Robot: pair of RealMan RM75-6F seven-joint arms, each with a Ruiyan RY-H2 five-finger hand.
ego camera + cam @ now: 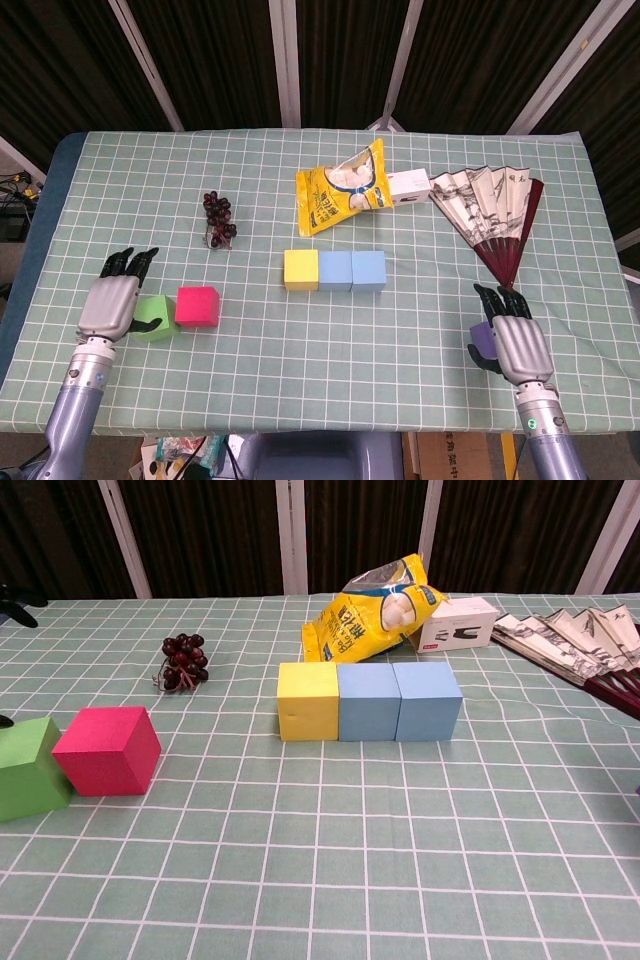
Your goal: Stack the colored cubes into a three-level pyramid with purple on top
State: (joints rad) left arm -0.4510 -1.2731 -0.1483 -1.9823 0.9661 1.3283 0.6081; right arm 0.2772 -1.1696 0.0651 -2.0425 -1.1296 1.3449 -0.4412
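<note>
From above, we're looking at the base row mid-table: yellow cube (301, 270) and two blue cubes (352, 270), all touching. Our left hand (113, 301) is sitting over the green cube (152, 317), fingers spread; whether it's actually gripping, we can't tell. Pink cube (197, 306) is touching the green one on its right. Our right hand (515, 338) is near the front-right edge w/ the purple cube (484, 339) at its thumb side; fingers look extended, so grip also unclear. Purple goes last, so it's prob. waiting there.

To do the green pickup well, we're judging it needs fingers down on opposite faces w/o nudging the pink neighbour, then a lift straight up before crossing to the row.

Chest cam: same row in front, green cube (30, 768) at the left edge, pink cube (107, 750) against it; only dark fingertips (18, 593) showing, right hand out of frame.

Containers: snack bag (369, 614) is leaning on a small white box (457, 624); the bag looks sealed, the box's contents aren't visible.
</note>
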